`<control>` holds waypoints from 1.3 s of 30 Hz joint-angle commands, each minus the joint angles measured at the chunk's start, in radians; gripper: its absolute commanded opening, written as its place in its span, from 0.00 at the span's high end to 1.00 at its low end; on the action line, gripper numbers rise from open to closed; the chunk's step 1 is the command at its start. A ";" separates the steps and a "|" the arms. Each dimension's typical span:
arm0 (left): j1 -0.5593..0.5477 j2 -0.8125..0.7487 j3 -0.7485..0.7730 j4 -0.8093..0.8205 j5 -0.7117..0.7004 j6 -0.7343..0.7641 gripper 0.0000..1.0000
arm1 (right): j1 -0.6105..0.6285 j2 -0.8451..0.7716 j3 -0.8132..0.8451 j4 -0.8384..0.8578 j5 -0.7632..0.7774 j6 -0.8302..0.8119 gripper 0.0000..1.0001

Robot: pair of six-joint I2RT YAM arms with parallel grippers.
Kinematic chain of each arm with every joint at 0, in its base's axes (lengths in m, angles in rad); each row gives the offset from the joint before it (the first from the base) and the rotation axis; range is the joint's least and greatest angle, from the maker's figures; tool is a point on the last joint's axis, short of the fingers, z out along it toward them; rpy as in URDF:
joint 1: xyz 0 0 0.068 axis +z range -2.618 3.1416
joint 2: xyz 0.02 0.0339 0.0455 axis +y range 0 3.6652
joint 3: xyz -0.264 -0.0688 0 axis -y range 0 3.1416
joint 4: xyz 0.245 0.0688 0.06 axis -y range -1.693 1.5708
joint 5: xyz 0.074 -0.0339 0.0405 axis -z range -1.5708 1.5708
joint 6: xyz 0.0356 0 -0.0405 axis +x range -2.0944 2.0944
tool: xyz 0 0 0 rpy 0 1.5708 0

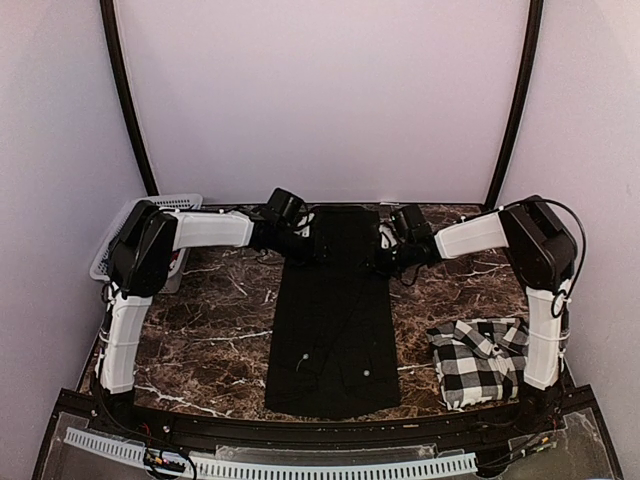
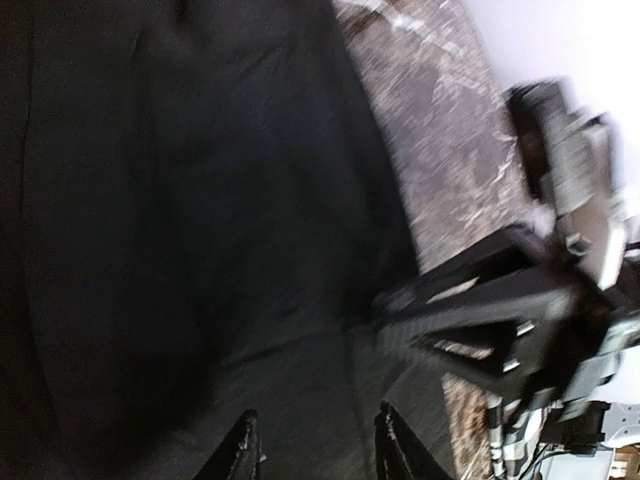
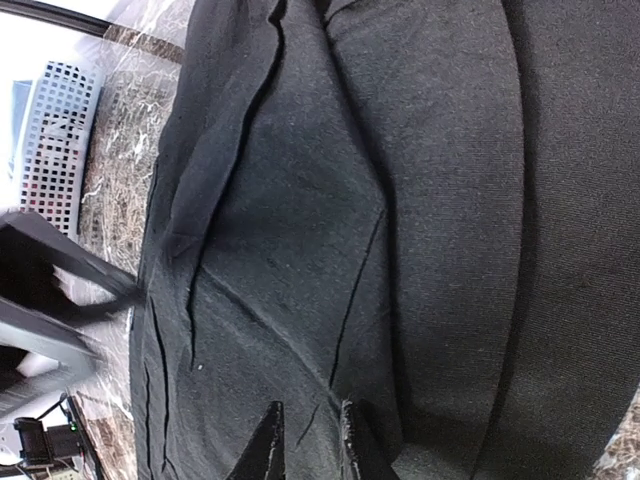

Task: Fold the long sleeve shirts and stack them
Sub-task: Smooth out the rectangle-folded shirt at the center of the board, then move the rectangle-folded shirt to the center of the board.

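The black long sleeve shirt (image 1: 330, 330) lies in a long narrow strip down the middle of the marble table (image 1: 220, 320), its small white buttons showing near the front. The checked long sleeve shirt (image 1: 480, 360) sits folded at the front right. My left gripper (image 1: 300, 243) hovers at the strip's far left edge. In its blurred wrist view it (image 2: 315, 440) is open over black cloth (image 2: 200, 250), nothing between the fingers. My right gripper (image 1: 385, 255) is at the far right edge. Its wrist view shows it (image 3: 308, 445) narrowly open just above creased black cloth (image 3: 420, 200).
A white lattice basket (image 1: 180, 201) stands at the far left behind the left arm, and also shows in the right wrist view (image 3: 55, 130). The right arm's black links (image 2: 520, 310) cross the left wrist view. Dark rails and curved poles frame the table.
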 commanded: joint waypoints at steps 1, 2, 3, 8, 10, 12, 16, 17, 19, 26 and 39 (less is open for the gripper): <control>0.011 -0.017 -0.079 0.033 -0.044 -0.034 0.62 | 0.014 0.025 -0.008 0.018 0.019 -0.028 0.83; 0.013 -0.017 -0.094 0.031 -0.051 -0.033 0.62 | 0.015 0.029 -0.009 0.015 0.024 -0.029 0.83; 0.014 -0.017 -0.101 0.030 -0.064 -0.033 0.62 | 0.017 0.033 -0.009 0.013 0.027 -0.030 0.83; 0.047 -0.018 -0.167 0.026 -0.102 -0.046 0.62 | 0.028 0.056 -0.006 0.012 0.036 -0.030 0.83; 0.062 -0.017 -0.189 0.017 -0.117 -0.039 0.62 | 0.032 0.067 -0.001 0.013 0.036 -0.027 0.83; 0.075 -0.018 -0.207 0.008 -0.131 -0.030 0.62 | 0.037 0.080 0.007 0.014 0.030 -0.023 0.83; 0.100 -0.020 -0.231 -0.016 -0.148 -0.019 0.63 | 0.049 0.113 0.041 0.010 0.028 -0.015 0.83; 0.108 -0.019 -0.235 -0.024 -0.150 -0.016 0.63 | 0.051 0.122 0.054 0.007 0.026 -0.014 0.82; 0.119 -0.020 -0.243 -0.032 -0.153 -0.013 0.63 | 0.055 0.139 0.081 0.004 0.023 -0.013 0.83; 0.126 -0.030 -0.280 0.002 -0.117 -0.049 0.63 | 0.057 0.201 0.192 -0.069 0.028 -0.049 0.81; 0.126 -0.187 -0.297 -0.007 -0.138 -0.043 0.50 | 0.061 0.028 0.205 -0.186 0.108 -0.157 0.57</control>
